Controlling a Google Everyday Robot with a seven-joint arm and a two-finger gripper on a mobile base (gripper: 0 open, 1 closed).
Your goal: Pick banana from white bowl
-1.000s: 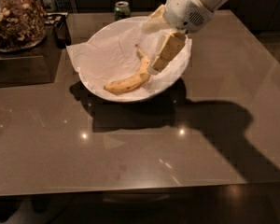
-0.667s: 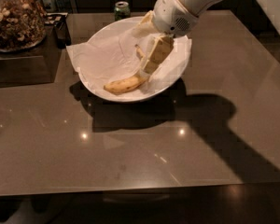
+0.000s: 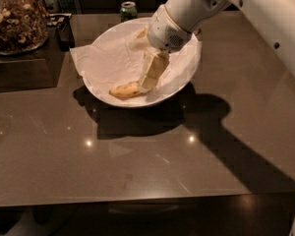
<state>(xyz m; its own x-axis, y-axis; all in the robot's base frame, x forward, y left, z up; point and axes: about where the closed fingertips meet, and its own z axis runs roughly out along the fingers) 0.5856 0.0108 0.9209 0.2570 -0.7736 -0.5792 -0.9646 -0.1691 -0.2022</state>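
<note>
The banana [image 3: 124, 90], yellow and curved, lies in the front part of the white bowl [image 3: 179, 85], on the crinkled white paper [image 3: 101, 58] that lines it. The bowl stands on the brown table towards the back. My gripper [image 3: 146, 85] reaches down into the bowl from the upper right on the white arm [image 3: 187, 9]. Its tip is at the banana's right end and covers that end. The banana rests on the paper and is not lifted.
A glass jar of nuts [image 3: 14, 18] stands at the back left on a dark raised block [image 3: 24, 68]. A green can [image 3: 128, 9] stands just behind the bowl. The table's front edge [image 3: 137, 199] runs across the bottom.
My gripper has moved left and down inside the bowl, from above the bowl's right side to the banana's right end. The banana and bowl have not moved.
</note>
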